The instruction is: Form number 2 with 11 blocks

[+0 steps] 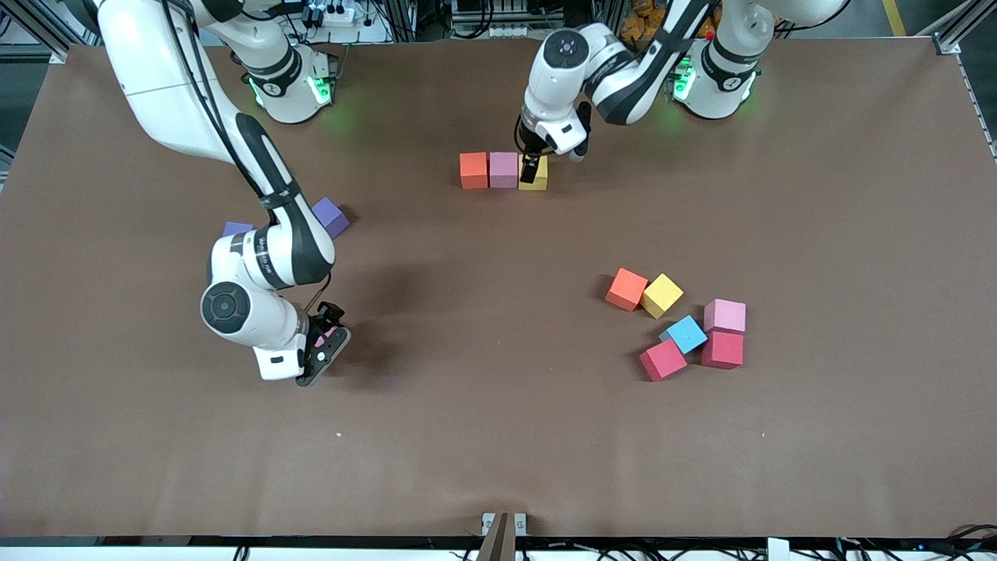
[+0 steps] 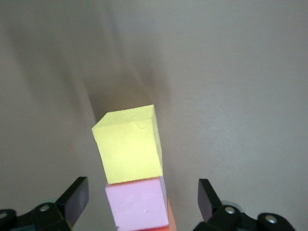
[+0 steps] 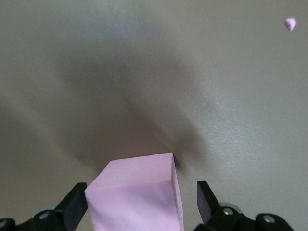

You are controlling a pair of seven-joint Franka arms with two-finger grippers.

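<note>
Left gripper (image 1: 533, 169) sits low over the row of three cubes near the robots' bases, fingers spread apart, gripping nothing; in the left wrist view its fingertips (image 2: 77, 197) stand clear on either side of the row. Row runs, touching face to face: orange matte foam cube (image 1: 473, 171), pink matte foam cube (image 1: 504, 170), yellow matte foam cube (image 1: 537, 174), yellow at the end toward the left arm's side. Yellow one partly covered by the gripper in the front view.

Right gripper (image 1: 323, 352) is down low near the table, toward the right arm's end, fingers apart with a light pink foam cube (image 3: 137, 197) between them; pads not pressing it, gaps show on both sides in the right wrist view.

Two purple foam cubes beside the right arm: one (image 1: 331, 216) in plain view, the other (image 1: 237, 228) half hidden by the arm.

Loose cluster toward the left arm's end, nearer the front camera than the row: second orange cube (image 1: 627, 289) touching second yellow cube (image 1: 662, 295), light blue cube (image 1: 685, 333), another pink cube (image 1: 724, 315), plus two crimson-red cubes (image 1: 663, 359) and (image 1: 722, 350).

Brown table surface (image 1: 498, 436) under everything.
</note>
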